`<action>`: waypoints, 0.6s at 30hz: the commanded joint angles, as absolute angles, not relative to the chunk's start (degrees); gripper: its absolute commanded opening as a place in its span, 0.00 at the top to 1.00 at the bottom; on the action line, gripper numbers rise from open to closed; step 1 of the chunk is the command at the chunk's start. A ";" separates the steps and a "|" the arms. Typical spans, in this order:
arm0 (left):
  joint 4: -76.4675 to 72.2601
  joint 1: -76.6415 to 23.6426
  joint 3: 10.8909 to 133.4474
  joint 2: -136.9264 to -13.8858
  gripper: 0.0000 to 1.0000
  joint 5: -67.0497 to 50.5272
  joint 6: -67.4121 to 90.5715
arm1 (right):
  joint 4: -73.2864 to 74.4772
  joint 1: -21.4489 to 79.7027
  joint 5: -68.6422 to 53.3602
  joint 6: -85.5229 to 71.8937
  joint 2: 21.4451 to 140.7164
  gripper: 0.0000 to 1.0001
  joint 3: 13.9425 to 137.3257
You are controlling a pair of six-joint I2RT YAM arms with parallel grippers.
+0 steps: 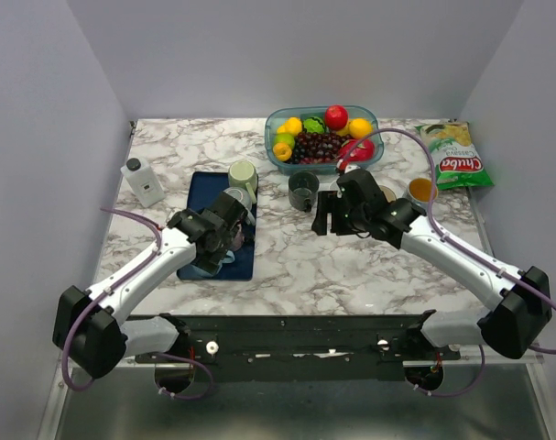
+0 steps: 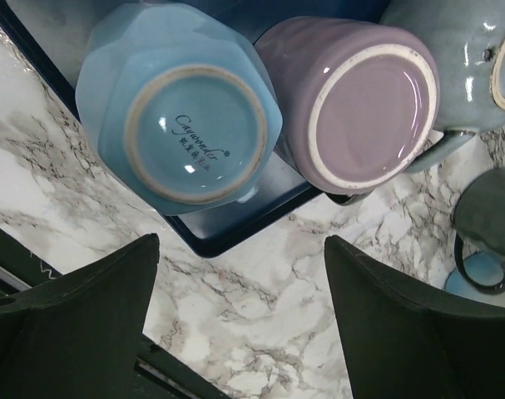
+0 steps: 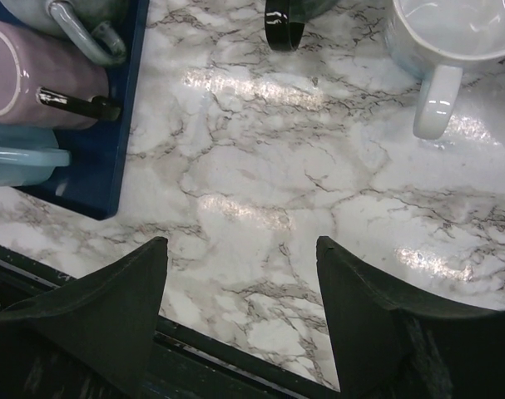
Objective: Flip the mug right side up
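**Two mugs base-up at the tray's near end; both grippers wide and empty**

At the near side, the left gripper (image 2: 240,248) hangs over the near rim of the dark blue tray (image 1: 207,197), fingers spread wide with only marble and tray edge between them. The right gripper (image 3: 241,249) is over bare marble to the tray's right, also wide apart and holding nothing.

Just beyond the left fingers, two mugs stand upside down on the tray. The light blue mug (image 2: 185,125) and the purple mug (image 2: 360,104) both have the foot ring up and the mouth down on the tray floor, so each long axis is vertical. They sit side by side, touching or nearly so, and the blue one is close to the tray's near rim. I cannot tell which of the two is the one to turn.

A grey-blue mug (image 2: 452,58) crowds the purple one's far side; its orientation is unclear.

The table (image 1: 296,266) shows open marble along the tray's near and right edges.

Farther back, a green mug (image 1: 243,174) stands base-up at the tray's far end. A dark mug (image 1: 303,190) and a white mug (image 3: 452,33) sit upright off the tray.

At the back are a bottle (image 1: 146,181), a fruit bowl (image 1: 271,137) and a chips bag (image 1: 456,158).
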State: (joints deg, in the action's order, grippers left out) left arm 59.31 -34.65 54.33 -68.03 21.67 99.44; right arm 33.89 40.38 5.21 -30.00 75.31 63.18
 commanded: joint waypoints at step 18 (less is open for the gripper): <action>60.21 -33.14 50.81 -72.69 0.27 28.83 106.97 | 33.22 39.81 4.48 -30.06 73.65 0.21 60.91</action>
State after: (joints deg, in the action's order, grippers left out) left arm 62.02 -34.50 54.00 -75.07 25.50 107.04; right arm 33.87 40.36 5.02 -29.98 74.35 61.73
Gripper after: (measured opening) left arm 0.767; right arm 0.787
